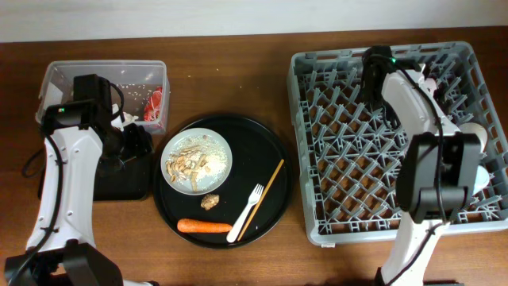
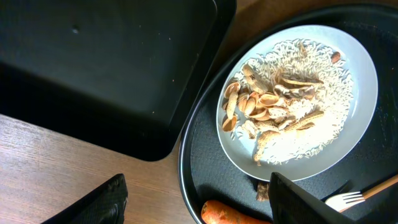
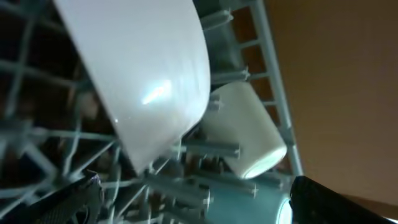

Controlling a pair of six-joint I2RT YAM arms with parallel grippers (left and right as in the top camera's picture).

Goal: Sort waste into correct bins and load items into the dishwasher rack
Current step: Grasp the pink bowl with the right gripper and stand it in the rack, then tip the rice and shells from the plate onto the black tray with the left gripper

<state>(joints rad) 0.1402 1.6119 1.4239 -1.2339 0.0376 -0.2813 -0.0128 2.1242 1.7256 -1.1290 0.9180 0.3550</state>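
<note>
- White plate [image 2: 367, 106] with rice sits just right of the left gripper [image 2: 198, 190], whose fingers are partly open, holding nothing.
- The right gripper [image 3: 193, 193], wide open, is near a white saucer [image 3: 143, 81] in the rack [image 1: 298, 135].

Overhead looks straight down; left wrist views the plate [image 2: 367, 93] closely, right wrist the rack [image 3: 211, 149].

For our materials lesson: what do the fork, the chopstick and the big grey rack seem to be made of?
The fork is white and smooth, so likely plastic. The chopstick is pale tan and matte, so it looks wooden. The rack is a grey moulded lattice with pegs, apparently plastic.
</note>
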